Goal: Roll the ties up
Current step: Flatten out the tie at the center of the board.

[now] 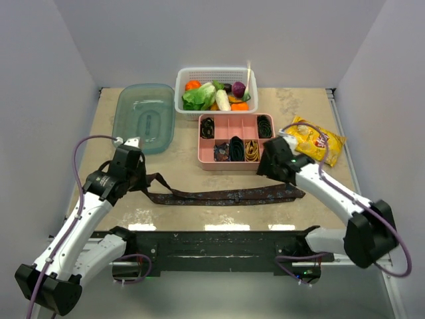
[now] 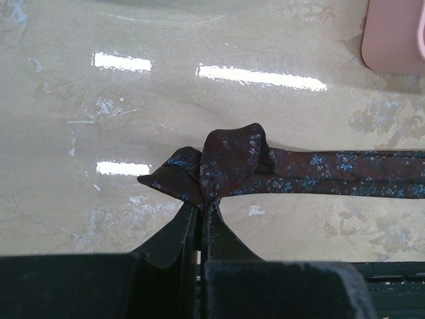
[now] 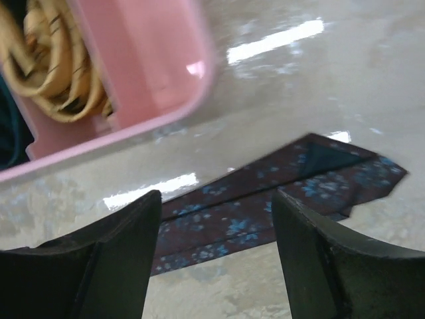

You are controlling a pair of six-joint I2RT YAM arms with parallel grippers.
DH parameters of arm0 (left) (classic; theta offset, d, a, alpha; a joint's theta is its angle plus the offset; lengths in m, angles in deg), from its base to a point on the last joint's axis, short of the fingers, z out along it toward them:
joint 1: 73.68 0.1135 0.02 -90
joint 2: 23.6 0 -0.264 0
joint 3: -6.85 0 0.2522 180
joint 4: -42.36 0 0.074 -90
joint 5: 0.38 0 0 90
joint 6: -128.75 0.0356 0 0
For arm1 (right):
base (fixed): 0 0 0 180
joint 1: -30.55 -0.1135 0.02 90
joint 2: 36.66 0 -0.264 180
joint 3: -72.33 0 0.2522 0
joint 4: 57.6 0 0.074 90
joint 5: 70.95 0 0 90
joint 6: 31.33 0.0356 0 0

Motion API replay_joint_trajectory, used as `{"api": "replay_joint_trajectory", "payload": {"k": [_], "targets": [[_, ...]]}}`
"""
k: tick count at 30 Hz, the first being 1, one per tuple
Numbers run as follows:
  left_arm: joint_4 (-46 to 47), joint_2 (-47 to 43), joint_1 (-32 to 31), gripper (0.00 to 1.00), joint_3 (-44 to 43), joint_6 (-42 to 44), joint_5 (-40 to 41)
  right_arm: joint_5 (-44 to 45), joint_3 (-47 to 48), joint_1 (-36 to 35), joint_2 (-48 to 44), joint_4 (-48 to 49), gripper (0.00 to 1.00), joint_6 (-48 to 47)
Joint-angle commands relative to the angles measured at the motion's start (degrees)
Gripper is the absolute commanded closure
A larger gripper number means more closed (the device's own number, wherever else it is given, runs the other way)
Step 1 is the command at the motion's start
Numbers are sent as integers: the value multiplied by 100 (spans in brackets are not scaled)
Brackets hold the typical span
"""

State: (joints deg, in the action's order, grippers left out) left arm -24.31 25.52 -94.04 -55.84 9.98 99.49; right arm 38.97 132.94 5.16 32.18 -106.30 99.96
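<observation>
The left gripper (image 2: 202,207) clamps the folded end of the maroon tie (image 2: 232,159), probably to seed the roll; the right gripper (image 3: 218,199), jaws apart, hovers over the pointed end beside the pink tray (image 3: 153,66).

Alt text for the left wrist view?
The left end effector, shut, pinches the folded end of a dark maroon tie with blue flowers on a glossy beige table; the tie runs off right. The corner of a pink tray shows top right.
</observation>
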Motion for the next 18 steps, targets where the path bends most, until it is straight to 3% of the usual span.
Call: {"api": "replay_joint_trajectory", "payload": {"k": [1,4,10,13,18], "targets": [[-176,-8,32,100,-20,-277,375,-129,929,-1228,963,32,30,-640],[-386,-17,32,100,-82,-462,594,-225,1606,-1809,1719,48,29,-693],[-510,-140,32,100,-170,-656,771,-629,1889,-2339,2414,399,33,-571],[-537,-114,32,100,-170,-647,762,-674,2064,-2488,2695,295,42,-544],[-502,-114,32,100,-108,-629,736,-718,2109,-2743,2854,181,48,-491]]}}
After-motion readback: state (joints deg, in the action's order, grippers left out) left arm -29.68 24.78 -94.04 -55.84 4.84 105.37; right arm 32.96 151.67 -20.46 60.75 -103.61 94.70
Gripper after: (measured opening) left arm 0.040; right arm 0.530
